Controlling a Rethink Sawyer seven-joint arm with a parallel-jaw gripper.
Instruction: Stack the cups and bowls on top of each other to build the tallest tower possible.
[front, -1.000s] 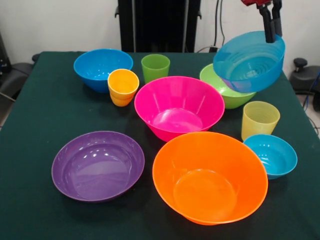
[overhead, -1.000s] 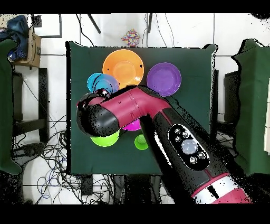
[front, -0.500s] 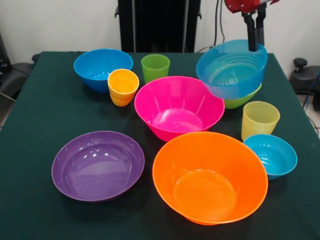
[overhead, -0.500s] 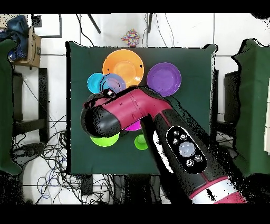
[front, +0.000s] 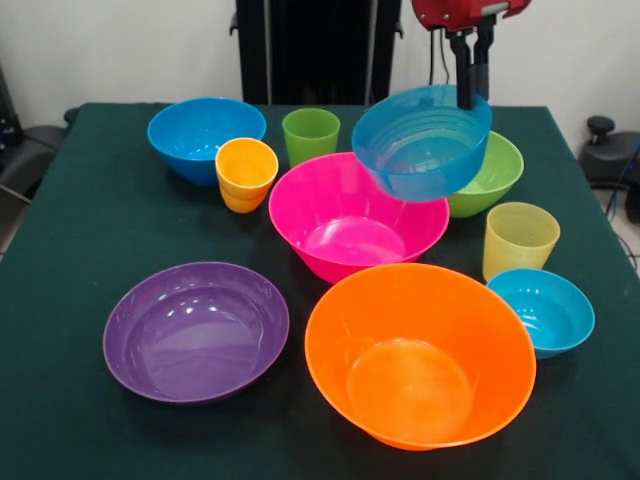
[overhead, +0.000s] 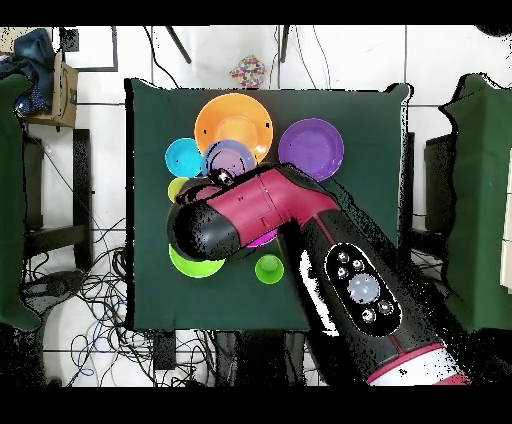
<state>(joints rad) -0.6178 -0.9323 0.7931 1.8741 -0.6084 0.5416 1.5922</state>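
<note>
Jaws pinch an empty blue bowl (front: 420, 143) above the pink bowl (front: 345, 226).

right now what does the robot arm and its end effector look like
The arm is bulky, rounded and glossy dark red with black joint sections; a black panel on it carries round silver buttons. The end effector has a red housing and two slim black fingers.

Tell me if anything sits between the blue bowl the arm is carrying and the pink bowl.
Nothing visible does. The pincer holds the blue bowl by its rim, tilted, in the air over the pink bowl's edge near the orange bowl, and the pink bowl is empty inside.
</note>
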